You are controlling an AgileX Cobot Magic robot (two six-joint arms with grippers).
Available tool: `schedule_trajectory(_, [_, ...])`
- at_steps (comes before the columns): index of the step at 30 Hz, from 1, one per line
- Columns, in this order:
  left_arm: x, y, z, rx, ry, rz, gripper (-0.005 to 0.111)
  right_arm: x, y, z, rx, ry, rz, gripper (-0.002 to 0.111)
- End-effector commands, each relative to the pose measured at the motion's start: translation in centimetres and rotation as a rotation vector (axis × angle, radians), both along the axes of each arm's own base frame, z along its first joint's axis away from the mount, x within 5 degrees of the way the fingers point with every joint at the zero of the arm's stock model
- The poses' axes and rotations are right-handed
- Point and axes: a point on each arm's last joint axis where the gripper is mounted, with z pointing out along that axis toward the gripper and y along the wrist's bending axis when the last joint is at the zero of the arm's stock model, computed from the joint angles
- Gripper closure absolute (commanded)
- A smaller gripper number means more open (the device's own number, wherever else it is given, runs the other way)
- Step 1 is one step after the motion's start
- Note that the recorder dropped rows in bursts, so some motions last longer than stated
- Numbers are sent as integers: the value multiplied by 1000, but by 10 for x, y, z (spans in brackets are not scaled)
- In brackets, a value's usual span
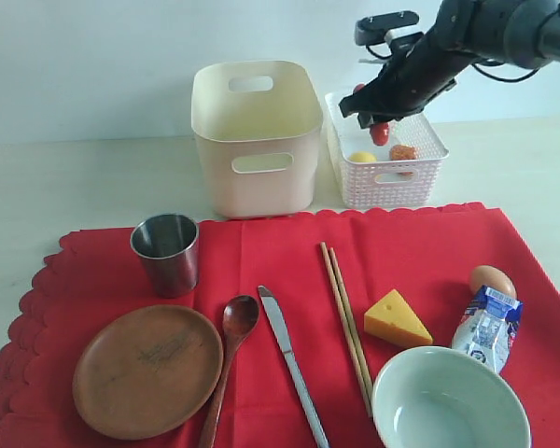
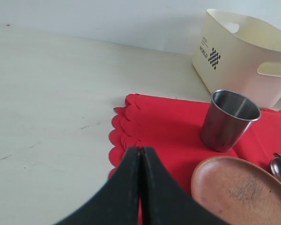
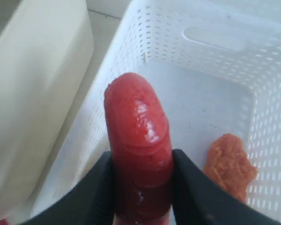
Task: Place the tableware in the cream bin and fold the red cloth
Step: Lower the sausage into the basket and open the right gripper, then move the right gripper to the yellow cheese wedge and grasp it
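The red cloth (image 1: 261, 280) lies flat across the table's front. On it rest the steel cup (image 1: 166, 252), brown wooden plate (image 1: 147, 370), wooden spoon (image 1: 231, 345), table knife (image 1: 290, 359), chopsticks (image 1: 346, 324) and pale bowl (image 1: 451, 399). The cream bin (image 1: 256, 135) stands behind the cloth. My right gripper (image 3: 141, 180) is shut on a red sausage (image 3: 138, 140), hanging over the white lattice basket (image 1: 386, 149). My left gripper (image 2: 140, 152) is shut and empty above the cloth's left edge (image 2: 131, 126), near the cup (image 2: 228, 119) and plate (image 2: 243, 192); it does not show in the exterior view.
A cheese wedge (image 1: 397, 319), egg (image 1: 492, 280) and milk carton (image 1: 487, 329) sit on the cloth's right half. The basket holds a lemon (image 1: 362, 157) and an orange fried piece (image 3: 229, 164). Bare table lies left of the cloth.
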Motion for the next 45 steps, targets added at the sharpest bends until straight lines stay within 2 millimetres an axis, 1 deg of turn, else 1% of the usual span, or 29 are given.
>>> schedule_trajectory(1, [0, 0, 0, -3, -9, 1, 107, 13, -1, -16, -15, -20, 3, 97])
schedule_trajectory(3, [0, 0, 0, -3, -9, 1, 107, 16, -2, -19, -43, -26, 7, 84])
schedule_trajectory(5, [0, 0, 0, -3, -9, 1, 107, 17, -6, -15, -62, -28, -39, 58])
schedule_trajectory(7, [0, 0, 0, -3, -9, 1, 107, 16, -8, -8, -72, -18, -57, 47])
schedule_trajectory(8, [0, 0, 0, -3, -9, 1, 107, 13, -9, 1, -77, -10, -59, 41])
schedule_trajectory(9, [0, 0, 0, -3, -9, 1, 107, 8, -10, 13, -84, 9, -54, 36])
schedule_trajectory(13, [0, 0, 0, -3, -9, 1, 107, -7, -11, 40, -88, 71, -44, 37])
schedule_trajectory(14, [0, 0, 0, -3, -9, 1, 107, -13, -12, 51, -89, 94, -40, 37])
schedule_trajectory(17, [0, 0, 0, -3, -9, 1, 107, -29, -11, 69, -65, 177, -25, 37])
schedule_trajectory(18, [0, 0, 0, -3, -9, 1, 107, -34, -11, 74, -59, 205, -19, 39])
schedule_trajectory(19, [0, 0, 0, -3, -9, 1, 107, -43, -10, 81, -47, 241, -9, 43])
schedule_trajectory(21, [0, 0, 0, -3, -9, 1, 107, -56, -4, 87, -29, 266, 10, 48])
schedule_trajectory(24, [0, 0, 0, -3, -9, 1, 107, -78, 2, 92, -37, 274, 45, 48])
schedule_trajectory(29, [0, 0, 0, -3, -9, 1, 107, -119, 7, 87, -61, 269, 109, 48])
schedule_trajectory(32, [0, 0, 0, -3, -9, 1, 107, -145, 3, 80, -54, 279, 138, 48])
schedule_trajectory(38, [0, 0, 0, -3, -9, 1, 107, -195, -7, 54, -66, 339, 221, 48])
schedule_trajectory(39, [0, 0, 0, -3, -9, 1, 107, -207, -6, 44, -41, 366, 248, 44])
schedule_trajectory(41, [0, 0, 0, -3, -9, 1, 107, -212, -4, 37, -27, 384, 285, 39])
schedule_trajectory(43, [0, 0, 0, -3, -9, 1, 107, -220, 1, 26, -55, 411, 323, 33])
schedule_trajectory(45, [0, 0, 0, -3, -9, 1, 107, -222, 8, 18, -94, 407, 355, 32])
